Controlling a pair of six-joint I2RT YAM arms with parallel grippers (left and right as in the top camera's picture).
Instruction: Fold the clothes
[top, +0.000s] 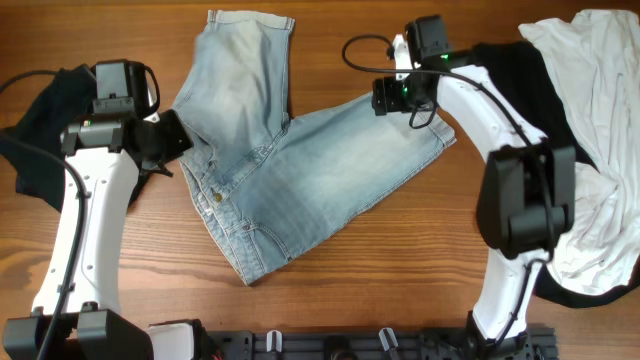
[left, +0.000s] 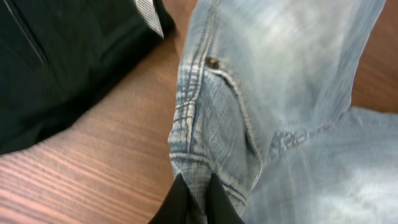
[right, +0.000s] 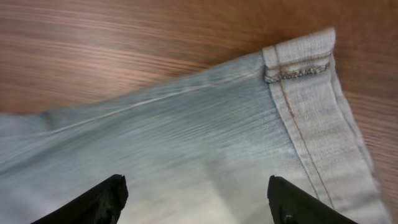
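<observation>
Folding the denim shorts is at the grasp stage. The garment lies partly on the surface, its waist corner held up by the left gripper, waistband toward the lower left, one leg pointing to the far edge and the other leg out to the right.

The left gripper sits at the waist corner. In the left wrist view its fingers are pinched together on a fold of denim there.

The right gripper hovers over the right-pointing leg near its hem. Its fingers stand wide apart with cloth beneath them and nothing held.

A black garment lies left of the shorts, and a white shirt lies well to the right.

Next move, as judged: let go of the waist with the left gripper, move the right gripper left, away from the hem, and close on the leg's far edge, then carry that leg across onto the other. Take both layers together, or a single layer may slip free.
</observation>
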